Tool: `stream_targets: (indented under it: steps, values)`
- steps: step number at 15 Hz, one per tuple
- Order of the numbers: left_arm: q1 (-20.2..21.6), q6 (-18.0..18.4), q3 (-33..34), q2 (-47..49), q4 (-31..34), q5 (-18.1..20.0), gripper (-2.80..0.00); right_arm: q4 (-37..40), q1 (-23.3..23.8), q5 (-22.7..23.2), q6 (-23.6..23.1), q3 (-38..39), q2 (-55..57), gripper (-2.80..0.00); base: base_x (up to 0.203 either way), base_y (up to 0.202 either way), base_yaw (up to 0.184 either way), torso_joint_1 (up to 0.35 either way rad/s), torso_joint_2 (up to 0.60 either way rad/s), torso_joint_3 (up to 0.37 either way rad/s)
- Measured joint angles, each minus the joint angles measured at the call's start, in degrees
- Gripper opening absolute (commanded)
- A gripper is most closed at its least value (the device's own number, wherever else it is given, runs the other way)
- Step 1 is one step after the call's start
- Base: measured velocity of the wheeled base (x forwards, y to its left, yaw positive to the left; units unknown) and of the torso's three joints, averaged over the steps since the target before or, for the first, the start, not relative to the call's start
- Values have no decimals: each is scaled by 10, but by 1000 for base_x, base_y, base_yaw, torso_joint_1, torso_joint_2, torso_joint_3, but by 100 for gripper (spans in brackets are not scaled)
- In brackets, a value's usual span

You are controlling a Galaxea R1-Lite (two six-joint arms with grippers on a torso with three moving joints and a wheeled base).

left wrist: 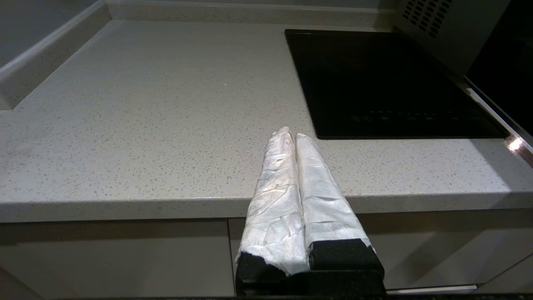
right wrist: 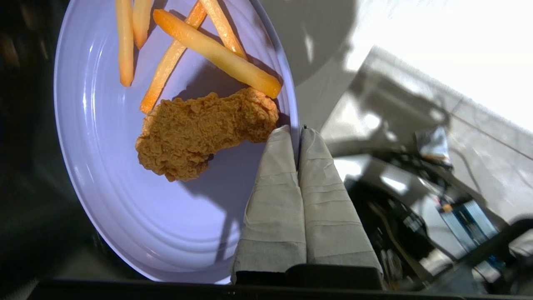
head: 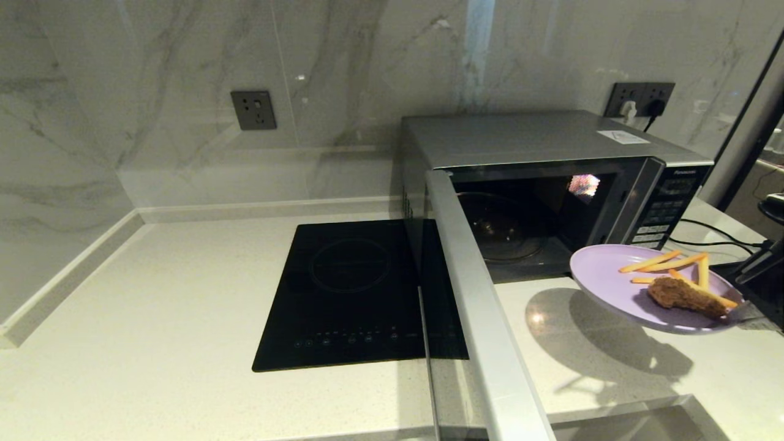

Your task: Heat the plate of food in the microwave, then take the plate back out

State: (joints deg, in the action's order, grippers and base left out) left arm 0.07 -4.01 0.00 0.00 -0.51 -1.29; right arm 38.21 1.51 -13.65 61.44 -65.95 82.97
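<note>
The lilac plate of food [head: 606, 278] hangs tilted in the air in front of the microwave [head: 527, 147], above the counter. It carries a fried chicken piece [head: 686, 297] and a few fries [head: 664, 262]. My right gripper [right wrist: 296, 131] is shut on the plate of food's [right wrist: 125, 179] rim, one finger above it and one below, beside the chicken [right wrist: 200, 129]. The microwave door [head: 478, 306] stands wide open and its dark cavity with the glass turntable [head: 502, 229] holds nothing. My left gripper [left wrist: 290, 133] is shut and holds nothing, well above counter height, in front of the counter's edge.
A flat black induction hob [head: 355, 294] is set into the counter left of the open door. Black cables [head: 710, 236] trail on the counter right of the microwave. Marble wall with sockets [head: 253, 110] stands behind.
</note>
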Motion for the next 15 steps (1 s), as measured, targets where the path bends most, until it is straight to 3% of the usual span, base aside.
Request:
stream_targets:
  steps: [7,12,15]
  values:
    - [0,0,0,0,0,0,-280,-218,191,18,-82,87,34,-280,0,0,0,0,0,0]
    - [0,0,0,0,0,0,-280,-344,311,67,-150,130,115,-280,0,0,0,0,0,0]
    - [0,0,0,0,0,0,-280,-380,377,110,-191,134,167,-280,0,0,0,0,0,0]
